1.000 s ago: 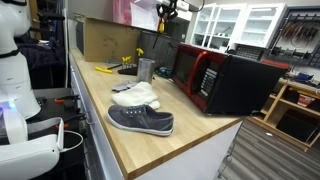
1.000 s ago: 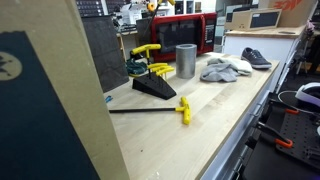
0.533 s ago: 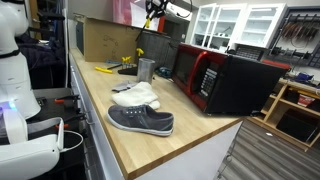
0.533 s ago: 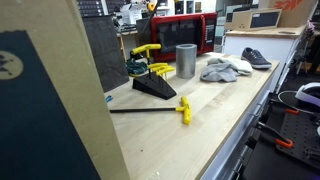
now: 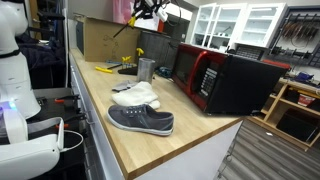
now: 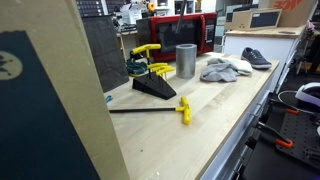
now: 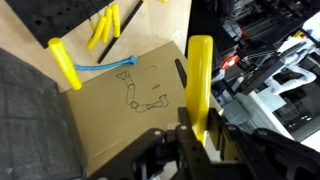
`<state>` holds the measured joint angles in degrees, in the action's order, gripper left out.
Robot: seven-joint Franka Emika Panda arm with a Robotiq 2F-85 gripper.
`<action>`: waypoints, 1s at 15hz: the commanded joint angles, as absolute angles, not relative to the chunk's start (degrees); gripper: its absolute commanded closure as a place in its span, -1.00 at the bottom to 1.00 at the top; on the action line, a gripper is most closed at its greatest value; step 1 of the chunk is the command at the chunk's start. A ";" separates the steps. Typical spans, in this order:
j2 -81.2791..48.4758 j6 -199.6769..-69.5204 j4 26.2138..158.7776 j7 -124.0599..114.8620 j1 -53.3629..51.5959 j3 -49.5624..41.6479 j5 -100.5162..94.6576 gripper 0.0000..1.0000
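we see our pincer [image 7: 200,132] pinching the yellow t-handle key [image 7: 200,78], lifted clear; cardboard box [image 7: 120,120] below it, key not yet placed.

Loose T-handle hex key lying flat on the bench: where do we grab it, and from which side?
Grip the yellow handle from straight above, jaws across its narrow width. It is the thickest part; the thin shaft lies flat against the bench and leaves little to pinch.
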<state>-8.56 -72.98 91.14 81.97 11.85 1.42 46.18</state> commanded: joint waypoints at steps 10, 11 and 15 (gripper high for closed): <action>-11.69 -62.32 94.44 78.78 7.84 -1.23 11.87 0.88; -11.88 -62.94 94.59 77.83 7.70 -1.19 8.81 0.88; -12.01 -65.09 94.92 73.31 7.25 -1.08 0.13 0.88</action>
<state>-12.80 -64.34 94.89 76.58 8.74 -0.29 4.70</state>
